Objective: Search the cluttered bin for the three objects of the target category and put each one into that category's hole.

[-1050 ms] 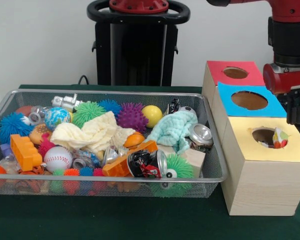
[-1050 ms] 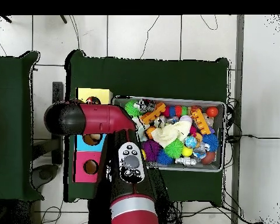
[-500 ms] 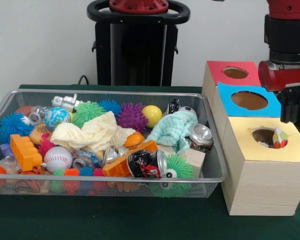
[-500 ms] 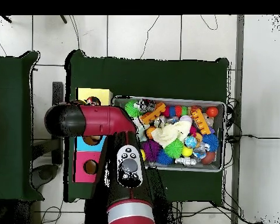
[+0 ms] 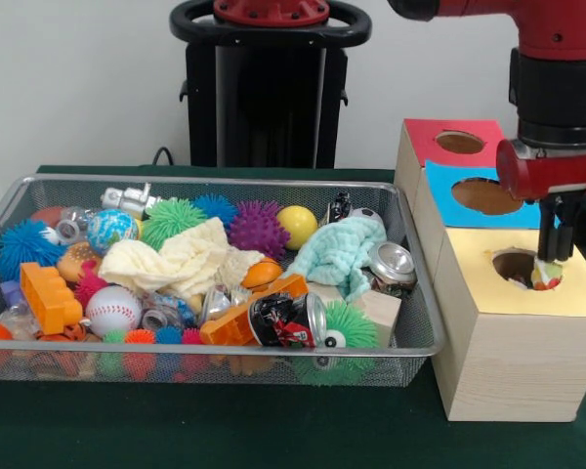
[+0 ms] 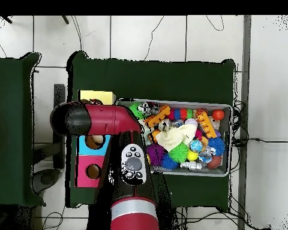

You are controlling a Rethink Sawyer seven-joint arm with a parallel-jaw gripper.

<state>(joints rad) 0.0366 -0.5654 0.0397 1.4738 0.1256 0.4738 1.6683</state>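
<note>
The black gripper point(image 5: 553, 239) hangs over the yellow-topped wooden box point(image 5: 513, 337) — its round hole point(image 5: 518, 266) holds a small multicoloured toy point(image 5: 546, 273). Its fingers are closed. Beside it — a wire-mesh bin point(image 5: 200, 358) of spiky balls.

Front camera sits low, close; overhead looks straight down, seemingly higher; both share the bin point(image 5: 215, 283) point(image 6: 173, 136).

Multicolour toy point(image 5: 546, 275) sits half in yellow box's hole point(image 5: 518, 266), other clutter in wire bin point(image 5: 422, 337).

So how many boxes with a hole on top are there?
3, in a row right of the wire bin: the red box farthest back, the blue box in the middle, the yellow box nearest, under the pincer.
</note>
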